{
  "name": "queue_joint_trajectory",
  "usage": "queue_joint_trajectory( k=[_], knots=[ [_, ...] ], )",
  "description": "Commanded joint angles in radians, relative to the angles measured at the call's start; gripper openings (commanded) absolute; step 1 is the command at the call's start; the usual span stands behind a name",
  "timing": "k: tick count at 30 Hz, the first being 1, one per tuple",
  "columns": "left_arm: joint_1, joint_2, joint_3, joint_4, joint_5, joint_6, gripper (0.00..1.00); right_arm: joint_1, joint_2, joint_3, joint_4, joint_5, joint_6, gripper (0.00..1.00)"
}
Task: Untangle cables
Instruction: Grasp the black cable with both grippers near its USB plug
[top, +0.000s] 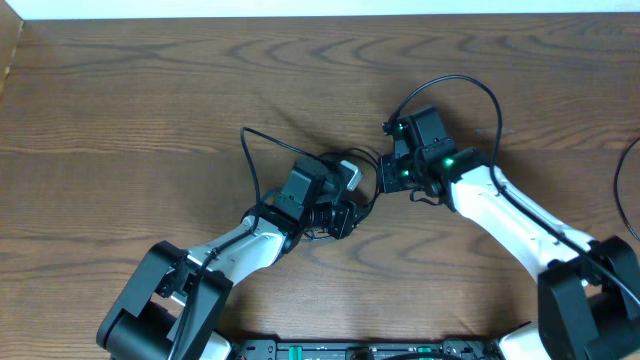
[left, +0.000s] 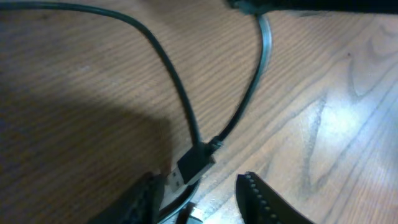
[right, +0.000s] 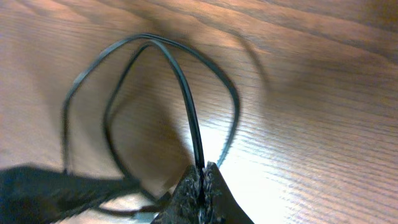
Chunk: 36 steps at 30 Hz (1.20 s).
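Two robot arms met at the middle of a wooden bench (top: 150, 80) with dark, wavy grain and a dull sheen. The untangling looked unfinished, perhaps near its middle. From overhead, the thin black cable (top: 470, 84) lay in small loops between the grippers, with its middle bunched under the arms where they met.

The right end effector (right: 202, 169) was closed tight on the black cable. The cord came out of its pinched tips, rose and bent into two smooth, overlapping hoops above the wood.

The left end effector (left: 199, 180) had its jaws apart. One ridged dark finger (left: 267, 202) showed at the lower right. A flat rectangular plug (left: 191, 167) with a metal tip lay on the bench between the jaws, close to the left one. It did not look gripped. Two runs of round, rubbery cord crossed just behind the plug.

A small pale piece (top: 349, 174) sat beside the left arm. It could have belonged to a white cable or to the arm, and the views did not show which. No white cable could be picked out with certainty. The loops had yet to be drawn apart and the cords laid out separately
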Motion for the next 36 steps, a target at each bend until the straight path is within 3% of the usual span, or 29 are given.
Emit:
queue_joint_trajectory(
  k=[1,7,23,24,25,26,27,32,36],
  knots=[
    [-0.004,-0.013,-0.004,0.016,-0.019,0.024,0.47,-0.004,-0.020,-0.002,-0.010,-0.061,-0.016,0.01],
    [-0.004,-0.013,-0.004,0.076,0.058,0.024,0.50,-0.002,-0.020,-0.002,-0.016,-0.079,-0.015,0.01],
    [-0.004,-0.013,-0.004,0.094,0.050,0.024,0.50,-0.017,-0.022,-0.002,-0.019,-0.214,-0.016,0.01],
    [-0.004,-0.013,-0.004,0.094,0.046,0.024,0.43,-0.019,-0.022,-0.002,-0.019,-0.214,-0.016,0.01],
    [-0.004,-0.013,-0.004,0.094,0.042,0.024,0.25,-0.023,-0.022,-0.002,-0.019,-0.217,-0.016,0.01],
    [-0.004,-0.013,-0.004,0.094,0.039,0.024,0.14,-0.026,-0.022,-0.002,-0.019,-0.221,-0.016,0.01],
    [-0.004,-0.013,-0.004,0.094,0.034,0.024,0.08,-0.030,-0.022,-0.002,-0.019,-0.227,-0.018,0.01],
    [-0.004,-0.013,-0.004,0.099,0.031,0.024,0.12,-0.042,-0.022,-0.002,-0.028,-0.233,-0.024,0.01],
    [-0.004,-0.013,-0.004,0.108,0.031,0.024,0.08,-0.043,-0.022,-0.002,-0.031,-0.232,-0.035,0.01]
  ],
)
